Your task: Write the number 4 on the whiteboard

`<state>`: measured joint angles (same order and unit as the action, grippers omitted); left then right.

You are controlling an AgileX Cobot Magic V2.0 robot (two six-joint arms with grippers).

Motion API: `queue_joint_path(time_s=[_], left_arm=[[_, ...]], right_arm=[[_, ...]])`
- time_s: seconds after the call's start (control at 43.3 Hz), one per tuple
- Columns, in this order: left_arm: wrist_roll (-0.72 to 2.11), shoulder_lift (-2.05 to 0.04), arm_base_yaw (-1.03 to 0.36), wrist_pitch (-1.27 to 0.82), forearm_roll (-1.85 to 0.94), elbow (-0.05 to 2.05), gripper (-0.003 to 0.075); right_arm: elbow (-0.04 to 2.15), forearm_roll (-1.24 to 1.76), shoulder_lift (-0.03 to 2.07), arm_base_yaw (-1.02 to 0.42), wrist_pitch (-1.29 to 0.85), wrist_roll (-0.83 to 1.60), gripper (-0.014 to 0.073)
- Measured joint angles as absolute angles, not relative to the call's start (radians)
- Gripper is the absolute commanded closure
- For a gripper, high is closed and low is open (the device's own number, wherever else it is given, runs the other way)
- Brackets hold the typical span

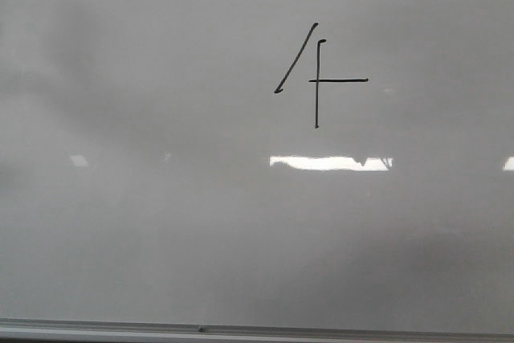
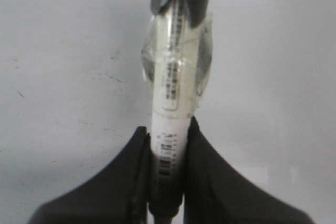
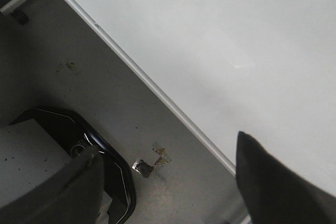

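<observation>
We see our left gripper (image 2: 168, 145) clamped on a white marker (image 2: 170, 114), its two dark fingers (image 2: 210, 182) pressing the barrel from either side level with the barcode label. The marker stands up from the jaws, wrapped in clear tape around its middle, with a dark cap end reaching the edge of the view. Behind it lies the whiteboard (image 2: 63, 77), grey-white and marked with a few faint specks.

Our right gripper (image 3: 168, 182) is spread wide with nothing between its fingers. It hangs over the whiteboard's metal edge strip (image 3: 157, 93), one finger above the board and the other above the grey floor (image 3: 79, 82), where a black base (image 3: 105, 156) sits.

In the front view, the number 4 (image 1: 317, 78) stands finished in the upper right-of-centre part of the board, above a bright light reflection (image 1: 329, 163).
</observation>
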<state>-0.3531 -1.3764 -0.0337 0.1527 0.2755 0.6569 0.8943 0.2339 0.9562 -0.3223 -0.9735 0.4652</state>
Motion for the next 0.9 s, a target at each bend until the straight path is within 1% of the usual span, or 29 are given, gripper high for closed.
queue_joint_path(time_s=[0.185, 0.254, 0.347, 0.439, 0.509, 0.578, 0.624, 0.763, 0.902], left_arm=[[-0.353, -1.458, -0.034, 0.182, 0.276, 0.672, 0.0718], [-0.353, -1.483, -0.034, 0.175, 0.276, 0.687, 0.0697], [-0.353, -1.503, -0.034, 0.137, 0.285, 0.709, 0.0605], [-0.353, -1.506, -0.034, 0.1, 0.316, 0.728, 0.0472], [-0.353, -1.509, -0.034, 0.075, 0.334, 0.741, 0.0395], [-0.353, -1.509, -0.034, 0.05, 0.345, 0.755, 0.0347], [-0.353, -1.509, -0.034, 0.019, 0.347, 0.769, 0.0338], [-0.353, -1.504, -0.036, -0.119, 0.349, 0.819, 0.0343], [-0.353, -1.46, -0.08, -0.297, 0.349, 0.88, 0.0343]], right_arm=[[0.894, 0.234, 0.956, -0.322, -0.974, 0.465, 0.0046], [0.894, 0.234, 0.956, -0.322, -0.974, 0.465, 0.0046], [0.894, 0.234, 0.956, -0.322, -0.974, 0.465, 0.0046], [0.894, 0.234, 0.956, -0.322, -0.974, 0.465, 0.0046], [0.894, 0.234, 0.956, -0.322, -0.972, 0.465, 0.0046], [0.894, 0.234, 0.956, -0.322, -0.972, 0.465, 0.0046], [0.894, 0.234, 0.956, -0.322, -0.972, 0.465, 0.0046], [0.894, 0.234, 0.956, -0.322, -0.944, 0.465, 0.0046], [0.894, 0.234, 0.956, -0.322, -0.893, 0.434, 0.0046]])
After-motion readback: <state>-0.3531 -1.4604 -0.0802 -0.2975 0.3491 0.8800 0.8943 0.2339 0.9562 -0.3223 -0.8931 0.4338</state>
